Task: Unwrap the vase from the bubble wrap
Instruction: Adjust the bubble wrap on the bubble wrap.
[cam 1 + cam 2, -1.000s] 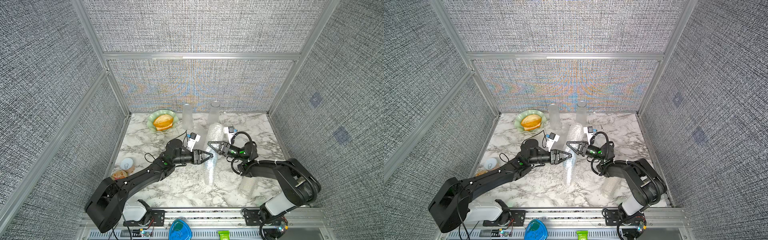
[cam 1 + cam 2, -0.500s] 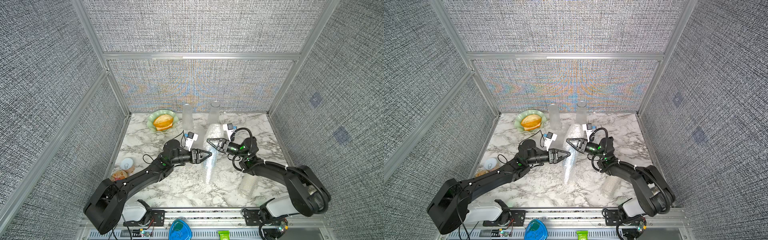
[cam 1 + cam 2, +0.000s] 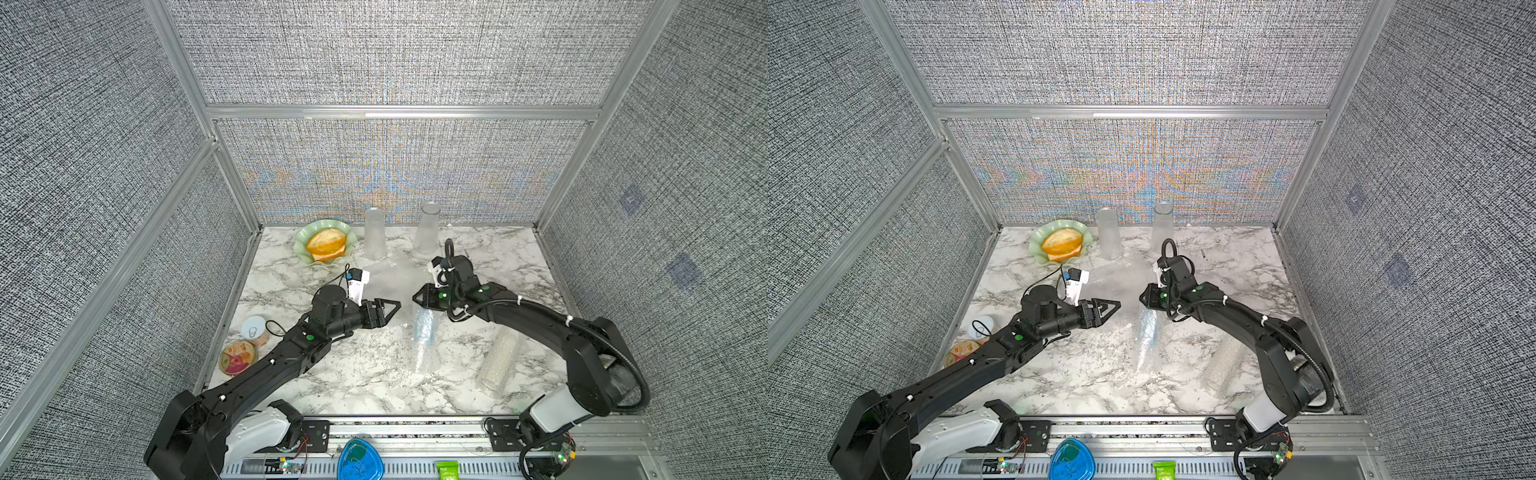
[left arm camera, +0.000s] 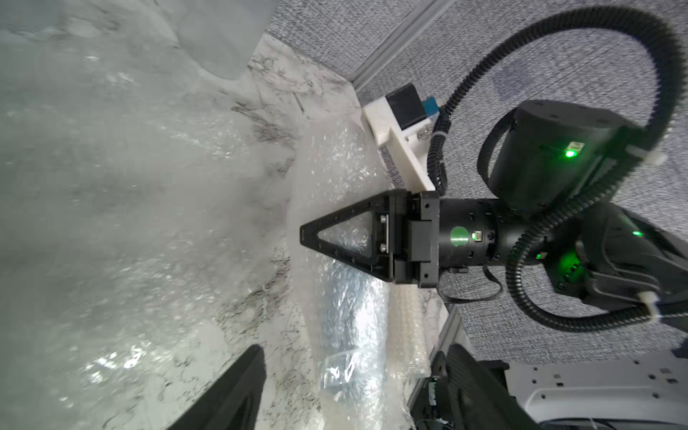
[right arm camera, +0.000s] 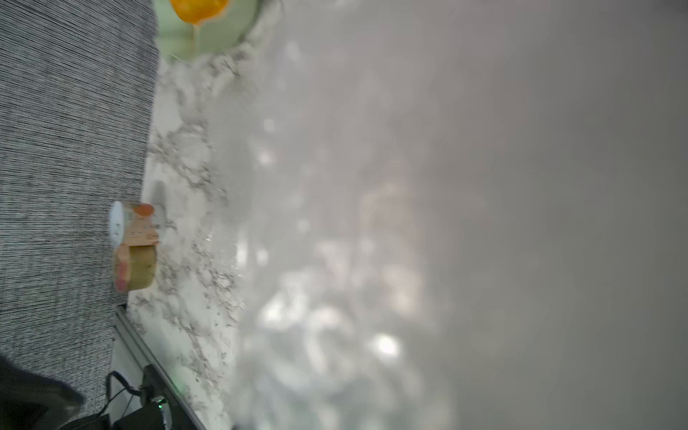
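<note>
Centre of the marble worktop [image 3: 357, 374], between the two arms:

- Bubble wrap [image 3: 420, 345] [image 3: 1145, 340]: one clear crinkled sheet. Its upper part is lifted off the surface at the right gripper's tip. The rest trails down toward the front edge, where its end lies on the marble. It fills the right wrist view as a blur [image 5: 409, 223].
- Right gripper [image 3: 415, 297] [image 3: 1142, 300]: points toward the left arm, raised above the worktop. It appears to be closed on the top of the sheet, though it is seen side-on only in the left wrist view [image 4: 303, 236] and the gap is hidden.
- Left gripper [image 3: 392, 308] [image 3: 1115, 306]: faces the right gripper, near it but apart. Jaws parted: both fingers show wide apart at the bottom of the left wrist view. Nothing is clamped, and the sheet hangs just in front.

Right front area:
- Bubble-wrap roll [image 3: 498, 361], lying on its side and well apart from the sheet.

Back edge:
- Two upright clear tubes [image 3: 374, 235] [image 3: 428, 228], side by side, in both top views.
- Green scalloped dish [image 3: 301, 249] near the back-left corner, holding an orange bread-like piece [image 3: 326, 245].

Left edge:
- Two small tins, one white-lidded [image 3: 253, 328] and one with a printed lid [image 3: 237, 356], just beside each other.
</note>
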`<control>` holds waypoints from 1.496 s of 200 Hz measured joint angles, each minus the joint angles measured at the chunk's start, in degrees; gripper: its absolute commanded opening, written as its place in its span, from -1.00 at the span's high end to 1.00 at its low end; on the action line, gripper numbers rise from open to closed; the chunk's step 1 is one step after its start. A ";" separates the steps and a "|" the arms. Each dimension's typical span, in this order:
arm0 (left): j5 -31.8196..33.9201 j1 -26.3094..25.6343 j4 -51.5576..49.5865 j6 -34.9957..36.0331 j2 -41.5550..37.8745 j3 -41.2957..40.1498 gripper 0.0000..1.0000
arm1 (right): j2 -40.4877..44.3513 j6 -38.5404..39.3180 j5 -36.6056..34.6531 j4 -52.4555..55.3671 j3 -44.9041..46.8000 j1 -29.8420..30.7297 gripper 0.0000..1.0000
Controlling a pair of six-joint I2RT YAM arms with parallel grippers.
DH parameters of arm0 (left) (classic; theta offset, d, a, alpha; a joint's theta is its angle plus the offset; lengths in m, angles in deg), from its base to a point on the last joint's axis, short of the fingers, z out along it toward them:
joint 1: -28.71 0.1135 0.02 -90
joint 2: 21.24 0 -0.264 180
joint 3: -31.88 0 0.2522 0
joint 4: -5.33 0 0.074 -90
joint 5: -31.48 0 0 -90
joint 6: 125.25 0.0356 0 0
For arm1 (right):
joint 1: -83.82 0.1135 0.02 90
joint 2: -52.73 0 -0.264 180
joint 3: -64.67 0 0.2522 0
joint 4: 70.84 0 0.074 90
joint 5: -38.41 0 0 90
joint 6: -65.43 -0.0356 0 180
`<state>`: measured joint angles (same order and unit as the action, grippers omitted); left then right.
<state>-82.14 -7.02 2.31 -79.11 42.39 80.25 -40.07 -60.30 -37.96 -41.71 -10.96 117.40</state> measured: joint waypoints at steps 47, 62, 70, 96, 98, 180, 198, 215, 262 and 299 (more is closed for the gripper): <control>5.46 0.20 -8.98 1.95 0.61 -0.46 -0.54 | -12.68 -0.42 -7.89 13.62 -11.96 4.26 0.35; 6.99 0.20 -11.32 2.03 0.63 -0.98 -0.53 | -16.55 -0.68 -10.56 17.27 -16.06 5.22 0.26; 7.61 0.20 -12.24 2.05 0.57 -1.29 -0.53 | -18.36 -0.87 -12.02 18.62 -17.86 5.68 0.19; 8.74 0.20 -14.01 2.27 -0.26 -2.47 -0.53 | -23.30 -1.68 -15.37 22.69 -22.95 6.75 -0.08; 8.85 0.20 -14.08 2.27 -0.35 -2.56 -0.53 | -23.50 -1.73 -15.54 22.88 -23.17 6.82 -0.09; 4.55 0.22 -12.61 1.49 2.64 -6.99 -0.51 | -17.42 -2.54 -17.35 24.65 -25.62 7.30 -0.43; 1.49 0.22 -9.62 0.00 5.11 -8.33 -0.46 | -14.51 -1.86 -16.55 22.64 -23.63 7.02 -0.43; -1.09 0.15 -6.38 -2.01 5.95 -10.56 -0.45 | -11.47 -1.22 -16.06 20.20 -20.87 6.93 -0.42; -4.81 -0.07 2.78 -8.00 4.72 -14.80 -0.44 | -0.02 -1.25 -14.64 10.67 -7.15 6.93 -0.41; -4.87 -1.75 11.06 -16.22 5.18 -19.69 -0.40 | 7.61 -3.23 -13.57 0.35 4.68 6.93 -0.40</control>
<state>-87.01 -8.77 13.37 -95.33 47.57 60.56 -32.46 -63.53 -51.54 -41.36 -6.28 124.33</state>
